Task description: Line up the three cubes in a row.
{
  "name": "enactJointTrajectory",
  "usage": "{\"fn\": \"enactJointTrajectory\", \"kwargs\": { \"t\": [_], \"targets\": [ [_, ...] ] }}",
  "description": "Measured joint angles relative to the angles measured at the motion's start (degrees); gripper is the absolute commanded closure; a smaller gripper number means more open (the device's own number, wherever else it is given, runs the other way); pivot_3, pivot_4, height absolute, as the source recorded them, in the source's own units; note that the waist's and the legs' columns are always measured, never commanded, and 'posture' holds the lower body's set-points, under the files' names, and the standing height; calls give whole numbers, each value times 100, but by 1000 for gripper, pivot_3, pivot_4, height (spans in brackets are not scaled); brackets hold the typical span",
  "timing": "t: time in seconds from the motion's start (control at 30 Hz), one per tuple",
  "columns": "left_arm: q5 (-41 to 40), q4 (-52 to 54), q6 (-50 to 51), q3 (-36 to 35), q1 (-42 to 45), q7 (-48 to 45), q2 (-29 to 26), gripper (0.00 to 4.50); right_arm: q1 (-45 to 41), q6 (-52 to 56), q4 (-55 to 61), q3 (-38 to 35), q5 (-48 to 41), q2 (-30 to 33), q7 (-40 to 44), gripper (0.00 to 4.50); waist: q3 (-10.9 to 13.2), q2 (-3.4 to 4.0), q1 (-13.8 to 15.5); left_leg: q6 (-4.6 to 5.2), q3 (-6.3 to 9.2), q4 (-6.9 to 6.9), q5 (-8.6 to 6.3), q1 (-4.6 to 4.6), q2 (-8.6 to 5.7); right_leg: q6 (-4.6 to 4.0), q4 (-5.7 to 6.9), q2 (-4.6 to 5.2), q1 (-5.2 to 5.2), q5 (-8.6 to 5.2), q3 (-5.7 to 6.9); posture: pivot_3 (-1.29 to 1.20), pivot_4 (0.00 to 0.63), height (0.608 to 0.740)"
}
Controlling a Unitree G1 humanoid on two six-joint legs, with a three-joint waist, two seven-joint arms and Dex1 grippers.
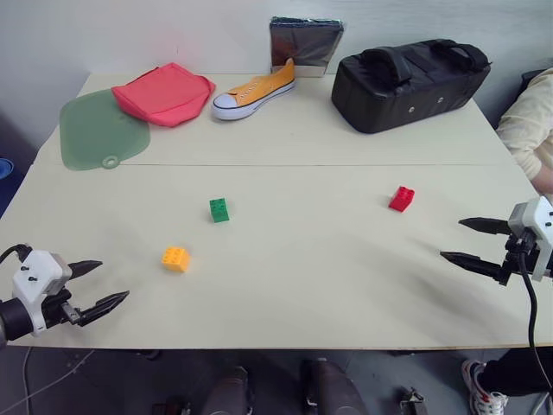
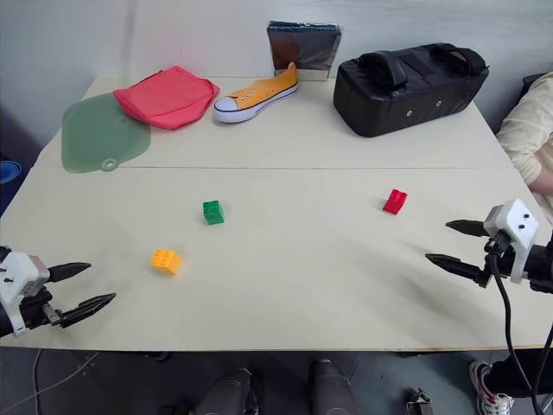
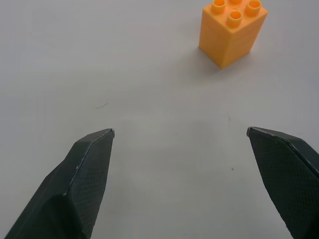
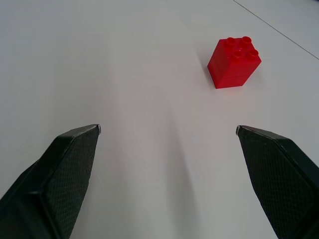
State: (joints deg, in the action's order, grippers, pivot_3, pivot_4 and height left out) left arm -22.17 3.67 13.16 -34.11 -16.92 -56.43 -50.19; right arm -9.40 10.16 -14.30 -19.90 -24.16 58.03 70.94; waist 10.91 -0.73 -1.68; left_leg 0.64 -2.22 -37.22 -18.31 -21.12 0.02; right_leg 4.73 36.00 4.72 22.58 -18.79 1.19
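Note:
Three small studded cubes stand apart on the cream table (image 1: 285,285). The green cube (image 1: 219,210) is left of centre, the yellow-orange cube (image 1: 175,258) lies nearer the front left, and the red cube (image 1: 401,199) is on the right. My left gripper (image 1: 108,284) hovers open at the front left edge, pointing toward the yellow-orange cube (image 3: 232,31), a short way off it. Over the right edge my right gripper (image 1: 458,241) is open and empty, aimed toward the red cube (image 4: 234,62), which stands clear of its fingers.
Along the far side lie a green mat (image 1: 99,130), a red cloth (image 1: 164,92), an orange shoe (image 1: 255,90), a dark box (image 1: 304,43) and a black bag (image 1: 409,81). A person's sleeve (image 1: 531,121) shows at the right edge.

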Motion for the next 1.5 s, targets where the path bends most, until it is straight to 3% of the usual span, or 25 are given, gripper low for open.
{"fn": "enactJointTrajectory", "kwargs": {
  "t": [0.73,1.07,1.17,1.3,1.5],
  "targets": [
    [-52,255,132,-118,-201,46,55,9,-5,107,78,-74,22,0,-44,0,0,0,0,11,0,-1,-6,1,0,0,1,-1,-1,0,0,0,150,740],
    [-155,292,403,-46,91,-4,-9,9,-160,98,58,-27,109,2,-13,0,0,0,3,11,0,-7,-6,0,0,0,6,-1,-1,0,0,0,150,740],
    [-476,674,806,90,303,-208,-210,9,-591,130,53,279,230,68,70,0,0,0,-1,8,0,-12,-4,0,0,1,9,-1,-1,1,-1,0,150,740],
    [-919,1261,1226,651,1144,-636,-698,9,-1993,121,-466,1215,736,76,272,0,3,6,-22,-16,-1,-11,11,-1,-2,-1,11,-1,4,2,-3,0,150,740],
    [-1460,1767,1704,1910,2677,-1353,-1141,9,-4326,-426,-2809,2491,2038,-506,254,0,4,10,-44,-34,-5,-9,20,-21,3,-7,11,-20,21,-1,-2,0,150,740]
  ]
}}
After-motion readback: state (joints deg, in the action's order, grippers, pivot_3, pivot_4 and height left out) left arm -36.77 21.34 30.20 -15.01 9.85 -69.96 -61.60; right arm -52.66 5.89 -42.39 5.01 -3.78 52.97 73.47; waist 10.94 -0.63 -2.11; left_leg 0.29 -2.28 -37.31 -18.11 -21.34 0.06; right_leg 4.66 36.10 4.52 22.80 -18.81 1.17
